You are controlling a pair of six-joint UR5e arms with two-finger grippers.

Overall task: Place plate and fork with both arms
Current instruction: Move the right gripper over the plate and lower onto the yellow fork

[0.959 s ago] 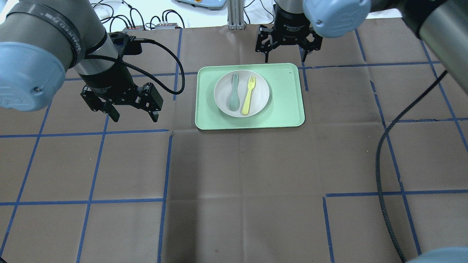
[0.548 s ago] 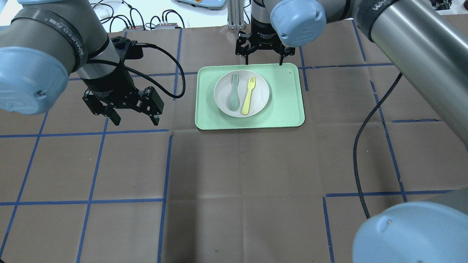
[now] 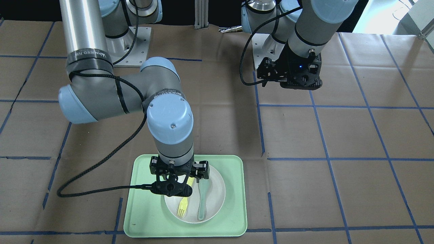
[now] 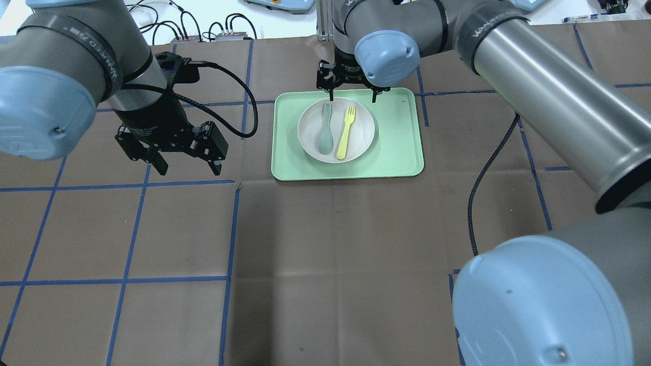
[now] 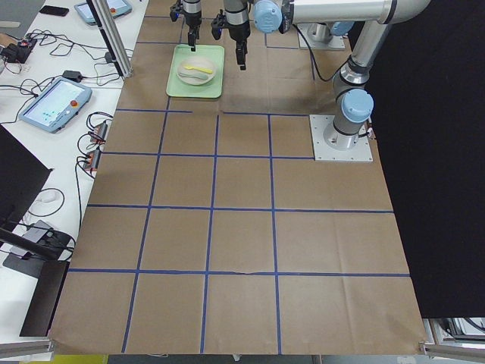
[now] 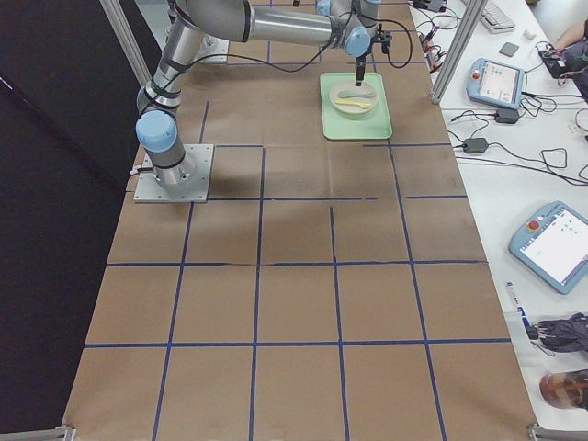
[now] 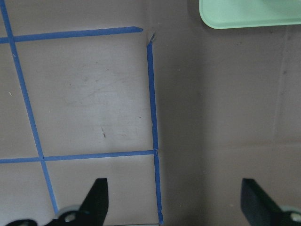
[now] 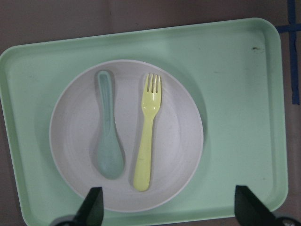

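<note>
The off-white plate (image 4: 362, 127) lies in the mint-green tray (image 4: 396, 147). The pale-yellow fork (image 4: 346, 131) lies on the plate, to the right of a grey-green spoon (image 4: 324, 129). My right gripper (image 4: 352, 96) is open and empty, hovering above the plate's far edge. The right wrist view looks straight down on the plate (image 8: 178, 141), fork (image 8: 148, 136) and spoon (image 8: 107, 141), between the right gripper's (image 8: 171, 207) spread fingertips. My left gripper (image 4: 188, 170) is open and empty above bare table, left of the tray.
The table is covered in brown paper with a blue tape grid (image 4: 231, 229). The left wrist view shows a tape corner (image 7: 150, 40) and the tray's near edge (image 7: 249, 14). A black cable (image 4: 488, 168) hangs from the right arm, right of the tray.
My right gripper has moved left along the tray's far edge and closer over the plate's far rim. My left gripper has barely shifted. Plate, fork and spoon have not moved.
</note>
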